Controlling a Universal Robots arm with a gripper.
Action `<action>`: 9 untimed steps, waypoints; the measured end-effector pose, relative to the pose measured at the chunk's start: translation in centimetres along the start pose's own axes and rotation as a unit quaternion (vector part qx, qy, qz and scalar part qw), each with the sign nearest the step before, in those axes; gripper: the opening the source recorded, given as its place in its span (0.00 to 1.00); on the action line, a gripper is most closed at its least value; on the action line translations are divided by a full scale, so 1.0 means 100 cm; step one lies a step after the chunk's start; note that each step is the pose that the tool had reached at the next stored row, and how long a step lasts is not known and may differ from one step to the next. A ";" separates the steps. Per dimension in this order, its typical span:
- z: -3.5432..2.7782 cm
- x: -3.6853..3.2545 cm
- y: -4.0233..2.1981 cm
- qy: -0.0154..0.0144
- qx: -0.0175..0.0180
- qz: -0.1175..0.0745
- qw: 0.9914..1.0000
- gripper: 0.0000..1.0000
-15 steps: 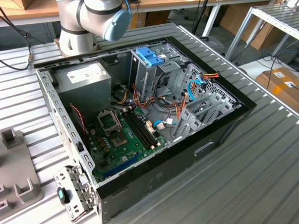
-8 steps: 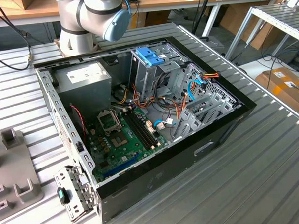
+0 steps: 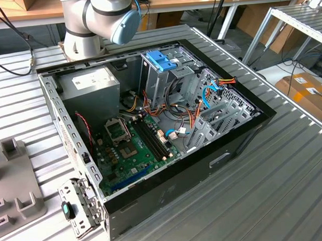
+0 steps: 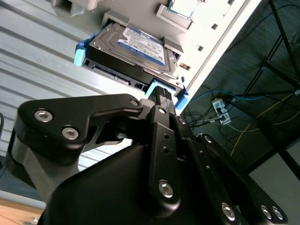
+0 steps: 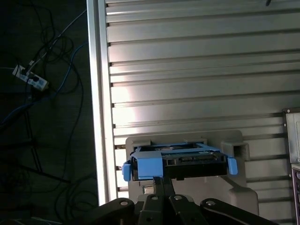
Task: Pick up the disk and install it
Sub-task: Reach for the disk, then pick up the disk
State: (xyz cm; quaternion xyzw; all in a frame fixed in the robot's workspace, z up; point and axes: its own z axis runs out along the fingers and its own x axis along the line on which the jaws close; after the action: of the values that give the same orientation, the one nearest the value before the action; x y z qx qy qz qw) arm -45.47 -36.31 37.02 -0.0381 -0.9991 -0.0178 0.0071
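Read this as the pick-up step: the disk point(image 4: 140, 44) was not yet lifted and install was not begun. The disk stood on edge, label face to the side, seated in a grey holder point(image 5: 236, 187) near the desk's edge, with floor cables point(image 5: 42, 93) beyond. Light blue side rails point(image 4: 80, 51) ran along both flanks, with a blue end piece point(image 5: 147, 164) across the end nearest the hand. The hand point(image 4: 161, 95) was drawn narrow, tips close together, right at that end piece. It was touching or just short of it in both wrist views. I couldn't tell whether it had a bite on the plastic or only rested against it. The rest of the disk lay beyond the tips, not between them. My take is that a lift needs a confirmed grip on the end piece or the body, then a straight pull clear of the holder's walls so the rails don't snag. The exterior view had the open PC case point(image 3: 231, 144) on the desk, with the drive cage point(image 3: 159, 88) and its blue latch point(image 3: 161, 60) inside.
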 end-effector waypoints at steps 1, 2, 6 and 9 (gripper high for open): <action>0.0000 0.0000 0.0000 0.000 0.000 0.000 1.000 0.11; 0.0000 0.0000 0.0000 0.000 0.000 0.000 1.000 0.11; 0.0000 -0.0001 -0.0010 0.000 0.000 0.000 1.000 0.11; 0.0001 0.0004 -0.0010 0.000 0.000 0.000 1.000 0.11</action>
State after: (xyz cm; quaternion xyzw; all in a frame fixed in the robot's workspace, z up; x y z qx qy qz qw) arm -45.51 -36.40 37.01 -0.0378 -0.9991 -0.0179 0.0069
